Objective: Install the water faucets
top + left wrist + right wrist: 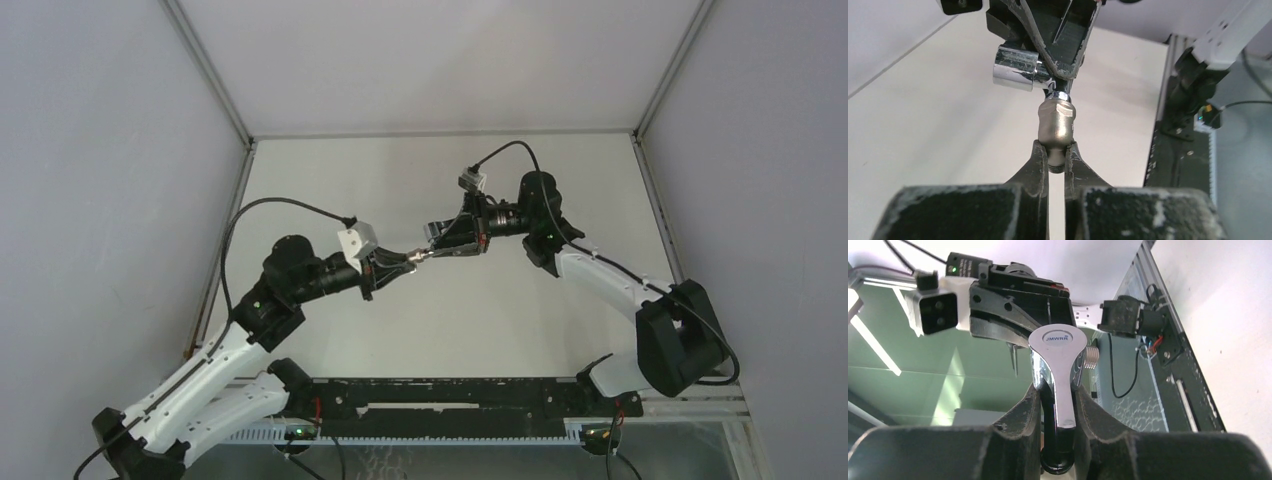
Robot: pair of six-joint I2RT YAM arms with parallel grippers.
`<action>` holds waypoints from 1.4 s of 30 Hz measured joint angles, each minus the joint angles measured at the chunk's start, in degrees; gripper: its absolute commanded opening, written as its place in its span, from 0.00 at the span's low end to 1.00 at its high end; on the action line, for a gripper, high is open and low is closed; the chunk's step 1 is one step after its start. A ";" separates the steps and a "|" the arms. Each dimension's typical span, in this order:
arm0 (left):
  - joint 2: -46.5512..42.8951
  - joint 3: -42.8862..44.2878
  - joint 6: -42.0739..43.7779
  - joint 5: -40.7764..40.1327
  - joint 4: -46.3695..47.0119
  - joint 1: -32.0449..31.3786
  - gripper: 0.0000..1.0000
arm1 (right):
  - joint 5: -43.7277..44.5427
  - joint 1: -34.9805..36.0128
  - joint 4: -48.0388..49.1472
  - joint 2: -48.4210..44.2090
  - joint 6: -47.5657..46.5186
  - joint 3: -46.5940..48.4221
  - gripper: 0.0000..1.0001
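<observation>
Meeting in mid-air over the white table (400, 180), the two arms face each other; the left gripper (1057, 152) is squeezed tight on the threaded end of the stubby fitting (1057, 122); the right gripper (1057, 392) pinches the chrome faucet (1058, 347) between narrow fingers; the fitting's tip meets the faucet's underside, both held well above the table.

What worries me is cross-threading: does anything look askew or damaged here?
Nothing stands out. The left pincer holds the small fitting, its tip meeting the chrome faucet clamped in the right pincer, roughly in line. No damage visible.
</observation>
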 measured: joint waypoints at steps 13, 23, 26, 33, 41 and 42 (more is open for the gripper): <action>2.86 -0.07 18.38 -22.84 -8.50 -11.85 0.03 | 0.92 -1.25 -13.22 3.67 -2.69 0.00 0.00; 3.50 -1.31 22.21 -27.65 -6.62 -14.19 0.47 | 1.66 -0.61 -13.55 4.76 -0.44 0.02 0.00; 3.91 -1.86 22.43 -27.45 -6.16 -14.51 0.48 | 1.46 0.48 -12.96 4.76 0.59 0.02 0.00; 4.50 -1.92 22.45 -27.34 -5.31 -14.51 0.33 | 1.16 1.05 -11.17 4.76 1.64 0.02 0.00; 4.09 -1.92 22.05 -26.45 -5.01 -14.51 0.00 | 0.28 1.11 -11.19 4.76 0.85 0.22 0.00; 4.17 -1.92 22.10 -26.36 -5.05 -14.51 0.00 | 0.28 1.11 -11.19 4.76 0.87 0.22 0.00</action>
